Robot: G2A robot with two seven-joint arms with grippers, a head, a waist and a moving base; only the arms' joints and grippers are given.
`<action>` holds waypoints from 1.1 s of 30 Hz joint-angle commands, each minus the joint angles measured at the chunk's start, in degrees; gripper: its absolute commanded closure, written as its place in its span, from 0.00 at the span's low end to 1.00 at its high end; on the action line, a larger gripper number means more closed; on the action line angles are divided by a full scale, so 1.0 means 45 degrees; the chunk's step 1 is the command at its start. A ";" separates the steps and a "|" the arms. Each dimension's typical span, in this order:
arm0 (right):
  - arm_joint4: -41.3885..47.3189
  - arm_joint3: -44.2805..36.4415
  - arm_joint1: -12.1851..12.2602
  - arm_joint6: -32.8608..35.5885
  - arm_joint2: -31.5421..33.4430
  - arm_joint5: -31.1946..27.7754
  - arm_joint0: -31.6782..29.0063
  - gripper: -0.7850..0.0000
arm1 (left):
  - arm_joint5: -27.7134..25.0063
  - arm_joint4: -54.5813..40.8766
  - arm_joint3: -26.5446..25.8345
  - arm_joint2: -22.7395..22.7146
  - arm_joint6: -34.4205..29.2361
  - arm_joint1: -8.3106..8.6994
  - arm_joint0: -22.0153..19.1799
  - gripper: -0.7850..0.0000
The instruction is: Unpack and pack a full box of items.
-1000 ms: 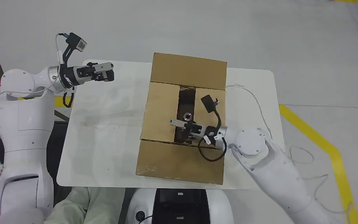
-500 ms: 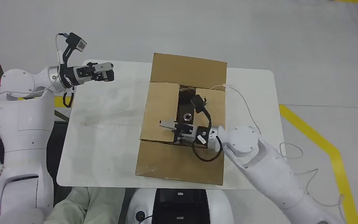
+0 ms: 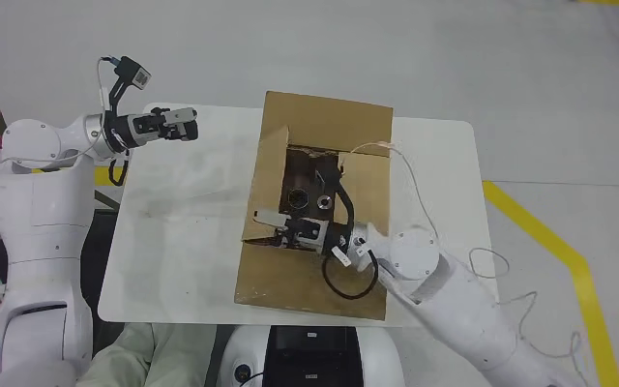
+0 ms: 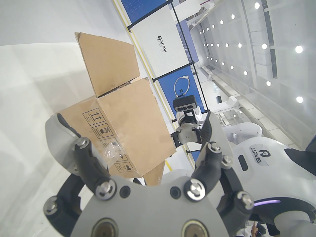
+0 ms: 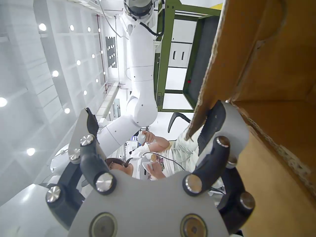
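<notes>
Box [image 3: 290,281] flap [image 3: 271,184] raised | right pincer [image 5: 153,112] released; wrist view: finger [image 5: 223,122] seemingly touches flap edge | left pincer [image 4: 134,118] released

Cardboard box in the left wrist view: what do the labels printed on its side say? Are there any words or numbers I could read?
Cardboard box: a column of black framed signs on its side.
Top sign: no words, only two arrows side by side, pointing towards the flaps.
Lower signs: too small to read.
One of them is partly hidden by what looks like crumpled clear film.
Words or numbers: none legible on the box.
</notes>
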 commanded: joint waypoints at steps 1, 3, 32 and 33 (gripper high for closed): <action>-0.0088 0.0306 -0.0175 -0.0328 -0.0458 -0.0187 0.0228 0.00 | 0.0306 -0.0259 -0.0427 0.0052 0.0091 0.0013 0.0017 0.00; -0.0099 0.0729 -0.0378 -0.0574 -0.0922 -0.0286 0.0509 0.00 | 0.0470 -0.0472 -0.0739 0.0093 -0.0004 0.0032 -0.0025 0.00; 0.0053 0.2820 -0.1845 -0.0663 -0.2310 -0.0953 0.1701 0.00 | 0.1999 -0.0973 0.0408 0.1718 -0.0722 0.0140 -0.0220 0.00; 0.0036 0.2695 -0.1801 -0.0606 -0.2160 -0.0969 0.1585 0.00 | 0.1977 -0.0915 0.0546 0.1739 -0.0734 0.0151 -0.0223 0.00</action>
